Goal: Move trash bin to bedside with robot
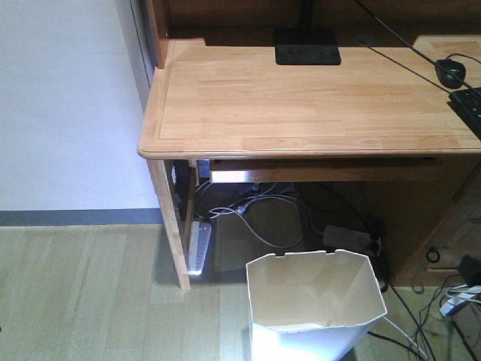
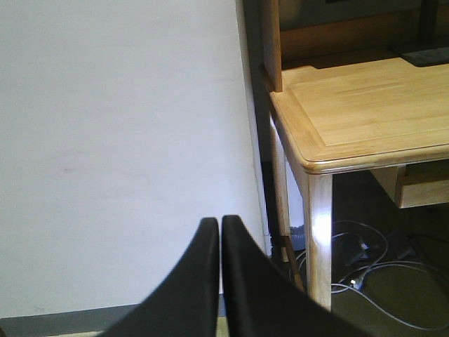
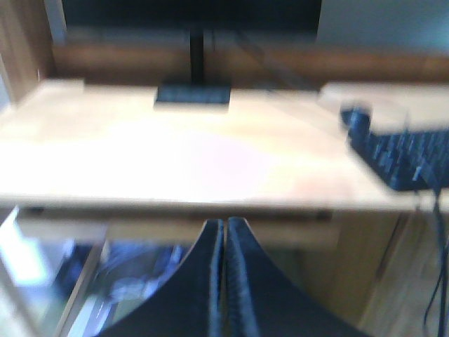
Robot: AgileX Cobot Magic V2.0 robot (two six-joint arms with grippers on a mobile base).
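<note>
The trash bin [image 1: 312, 301], white with faceted sides, a notched rim and a cream inside, stands on the floor in front of the desk at the bottom of the front view. It does not show in either wrist view. My left gripper [image 2: 220, 223] is shut and empty, facing the white wall beside the desk's left leg. My right gripper [image 3: 226, 226] is shut and empty, level with the desk's front edge; its view is blurred. The bed is out of view. Neither gripper shows in the front view.
A light wooden desk [image 1: 301, 105] fills the upper front view, with a monitor base [image 1: 307, 45], a mouse [image 1: 451, 71] and a keyboard [image 1: 470, 105]. Under it lie cables [image 1: 263, 218] and a power strip [image 1: 199, 244]. White wall [image 1: 68, 105] on the left, wood floor [image 1: 83, 293] below.
</note>
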